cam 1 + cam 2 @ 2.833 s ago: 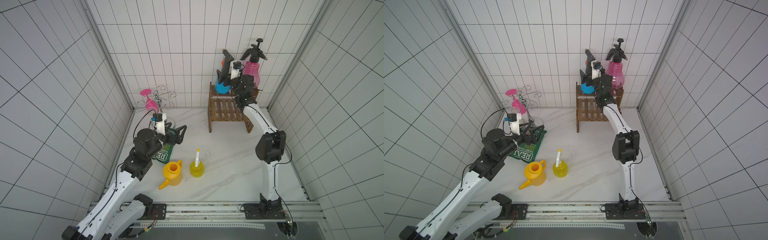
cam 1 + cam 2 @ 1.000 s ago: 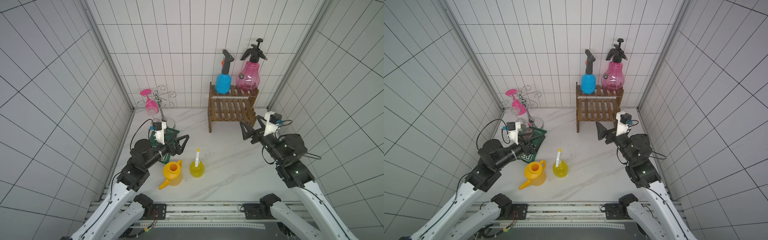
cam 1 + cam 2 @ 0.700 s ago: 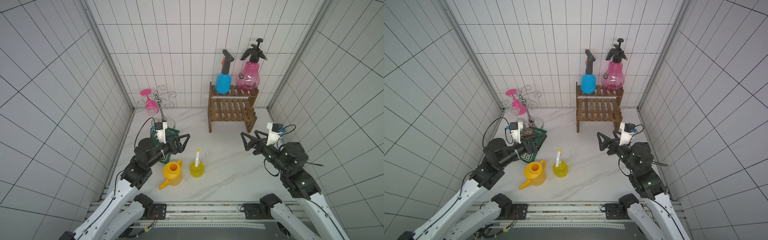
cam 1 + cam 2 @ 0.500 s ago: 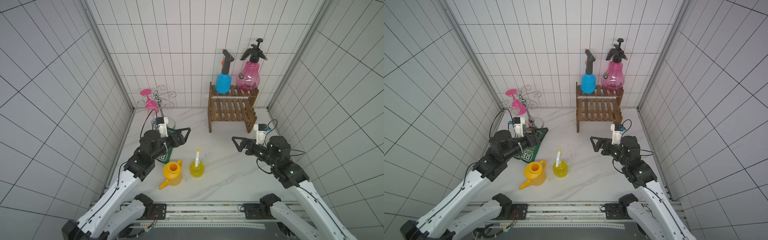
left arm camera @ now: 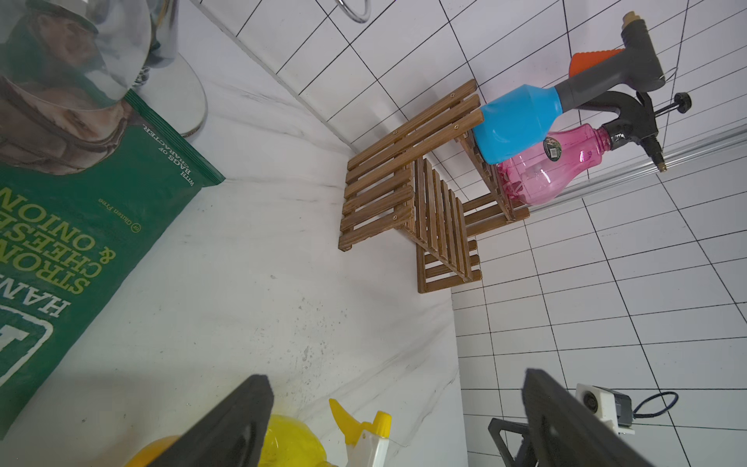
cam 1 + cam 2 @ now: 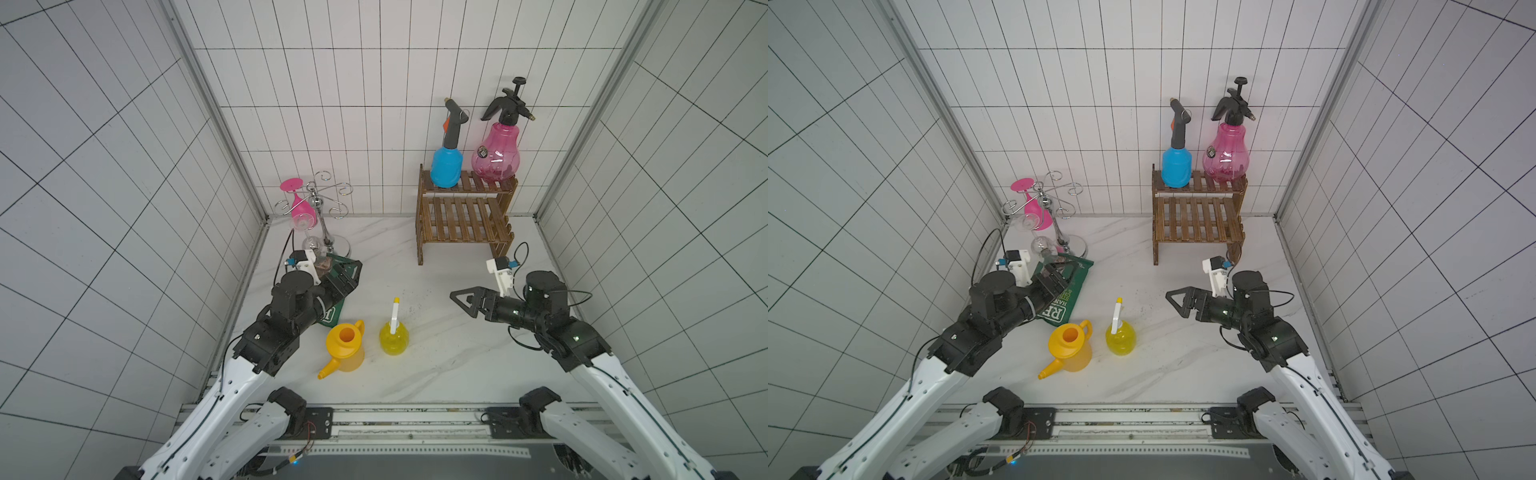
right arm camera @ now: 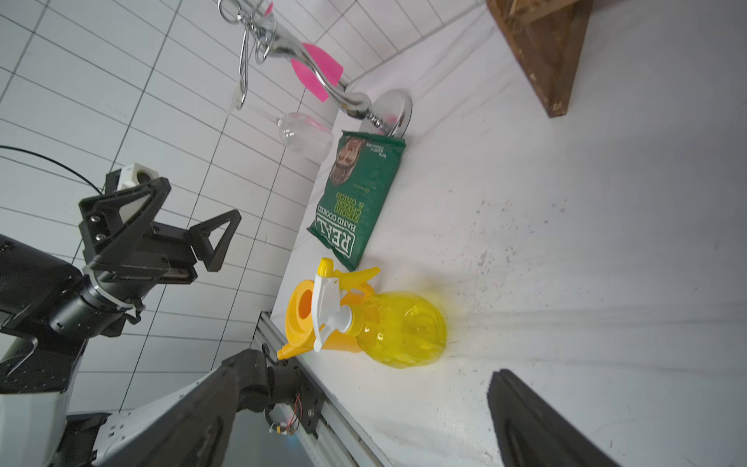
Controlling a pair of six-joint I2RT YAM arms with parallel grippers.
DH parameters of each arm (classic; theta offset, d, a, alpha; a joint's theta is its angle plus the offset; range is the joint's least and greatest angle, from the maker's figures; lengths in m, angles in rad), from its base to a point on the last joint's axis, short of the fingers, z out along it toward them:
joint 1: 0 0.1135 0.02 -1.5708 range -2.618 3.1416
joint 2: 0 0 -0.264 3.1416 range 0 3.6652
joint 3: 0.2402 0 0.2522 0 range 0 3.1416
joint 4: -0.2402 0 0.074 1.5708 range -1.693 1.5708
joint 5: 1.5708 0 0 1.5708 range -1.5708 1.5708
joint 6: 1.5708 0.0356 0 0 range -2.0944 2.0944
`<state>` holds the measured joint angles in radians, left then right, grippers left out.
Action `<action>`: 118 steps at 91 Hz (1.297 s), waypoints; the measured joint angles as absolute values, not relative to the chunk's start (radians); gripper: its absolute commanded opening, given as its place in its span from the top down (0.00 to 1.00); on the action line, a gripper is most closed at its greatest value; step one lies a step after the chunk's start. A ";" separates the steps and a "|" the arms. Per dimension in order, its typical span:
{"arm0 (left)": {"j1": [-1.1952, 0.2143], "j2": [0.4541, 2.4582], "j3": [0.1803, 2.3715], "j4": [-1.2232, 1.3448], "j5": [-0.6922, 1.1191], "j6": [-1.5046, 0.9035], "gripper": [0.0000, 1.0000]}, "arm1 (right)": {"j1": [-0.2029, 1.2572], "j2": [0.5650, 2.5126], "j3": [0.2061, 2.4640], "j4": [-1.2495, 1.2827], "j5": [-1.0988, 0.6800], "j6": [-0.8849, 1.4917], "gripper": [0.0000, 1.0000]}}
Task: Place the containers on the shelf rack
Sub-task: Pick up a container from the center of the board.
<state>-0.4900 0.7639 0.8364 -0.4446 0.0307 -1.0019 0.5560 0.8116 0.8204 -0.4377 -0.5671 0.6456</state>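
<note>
Blue sprayer (image 6: 446, 168) and pink sprayer (image 6: 495, 156) stand upright on the rack's (image 6: 463, 220) top shelf, side by side. Watering can (image 6: 345, 343) and yellow bottle (image 6: 393, 338) sit on the table (image 6: 436, 374), well out in front of the rack, close together. Right claw (image 6: 469, 299) hangs in front of the rack, jaws spread, empty. Left claw (image 5: 396, 380), farther from the rack over the green bag (image 6: 1065, 291), is spread wide too, gripping nothing.

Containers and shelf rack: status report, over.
Left gripper, right gripper open, empty. Blue sprayer, pink sprayer on shelf rack top tier. Watering can, yellow bottle on table. Snack bag near left gripper.
</note>
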 measured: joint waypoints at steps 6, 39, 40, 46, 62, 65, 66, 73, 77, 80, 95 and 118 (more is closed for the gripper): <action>-0.490 0.752 0.814 -0.434 0.028 -0.993 0.01 | 0.647 0.862 0.862 -0.496 -0.529 0.631 0.08; -0.490 0.723 0.775 -0.428 -0.006 -0.953 0.02 | 1.148 1.203 1.257 -0.799 0.033 0.691 0.22; -0.490 0.719 0.775 -0.432 -0.006 -0.953 0.02 | 1.156 1.213 1.268 -0.808 0.053 0.698 0.22; -0.490 0.692 0.775 -0.454 -0.008 -0.952 0.02 | 1.200 1.284 1.344 -0.865 0.159 0.749 0.26; -0.490 0.564 0.740 -0.499 -0.035 -0.965 0.02 | 1.237 1.399 1.433 -0.897 0.300 0.819 0.31; -0.490 0.544 0.735 -0.507 -0.040 -0.970 0.02 | 1.238 1.410 1.435 -0.897 0.308 0.828 0.32; -0.490 0.536 0.734 -0.513 -0.042 -0.970 0.02 | 1.238 1.415 1.437 -0.898 0.311 0.833 0.33; -0.490 0.506 0.731 -0.537 -0.053 -0.977 0.02 | 1.237 1.459 1.466 -0.905 0.323 0.852 0.33; -0.490 0.495 0.731 -0.547 -0.057 -0.979 0.02 | 1.237 1.486 1.486 -0.904 0.325 0.859 0.35; -0.490 0.490 0.731 -0.555 -0.060 -0.980 0.02 | 1.238 1.505 1.498 -0.900 0.324 0.862 0.35; -0.490 0.469 0.731 -0.598 -0.064 -0.989 0.02 | 1.238 1.569 1.518 -0.888 0.308 0.869 0.37; -0.490 0.435 0.727 -0.612 -0.068 -1.007 0.02 | 1.229 1.652 1.534 -0.888 0.259 0.886 0.50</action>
<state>-0.4900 0.4355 0.7265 -0.6125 -0.0677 -1.0069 1.2293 1.6524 1.5341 -0.8875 0.2592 0.8860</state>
